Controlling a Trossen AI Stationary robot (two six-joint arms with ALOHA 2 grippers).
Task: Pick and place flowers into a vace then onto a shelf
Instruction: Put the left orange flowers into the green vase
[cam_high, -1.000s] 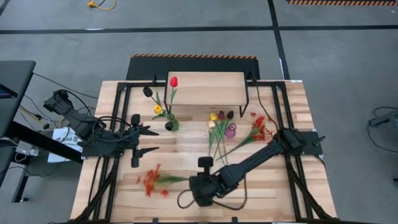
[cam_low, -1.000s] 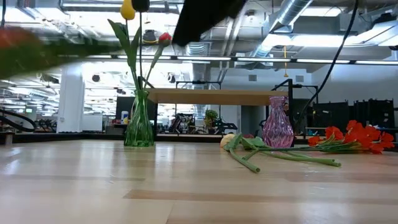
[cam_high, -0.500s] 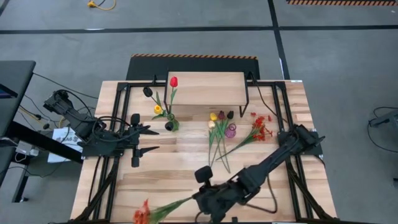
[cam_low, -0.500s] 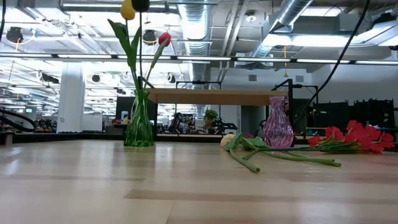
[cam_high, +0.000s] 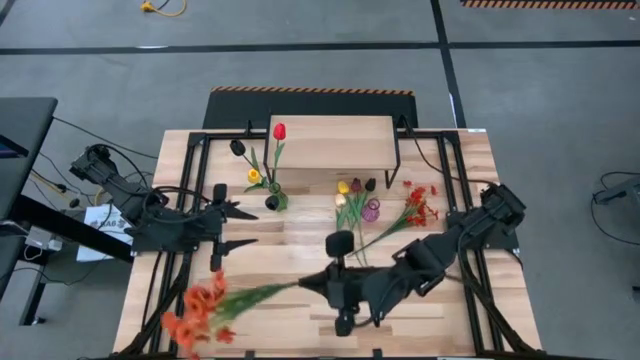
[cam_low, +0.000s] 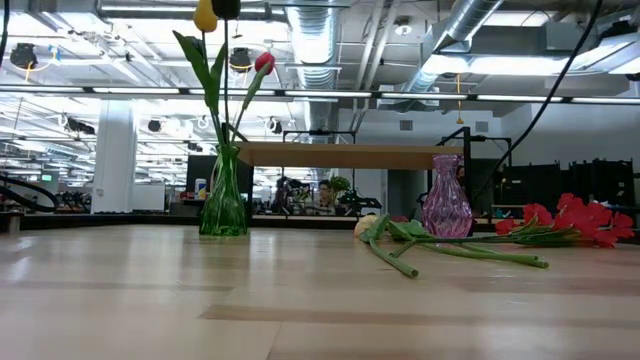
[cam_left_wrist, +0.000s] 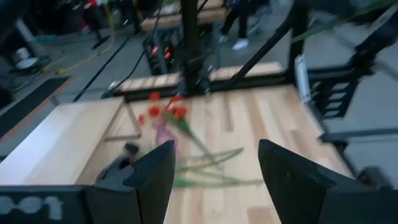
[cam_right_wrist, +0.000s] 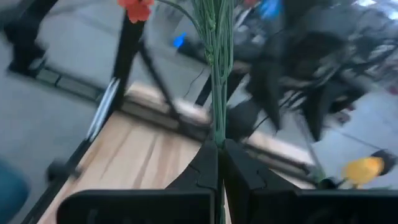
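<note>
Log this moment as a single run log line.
right claw: shut on red-orange blossom spray, lifted over table front | left claw: open, waiting at left | green glass vase: holds four tulips

We see the low plank-topped riser shelf (cam_high: 332, 142) at the table's (cam_high: 470, 170) far edge. Before its left end stands a glass vase holding tulips (cam_high: 272, 198); right of that, a second ribbed vase (cam_high: 371, 210) among loose flowers (cam_high: 352, 214).
</note>
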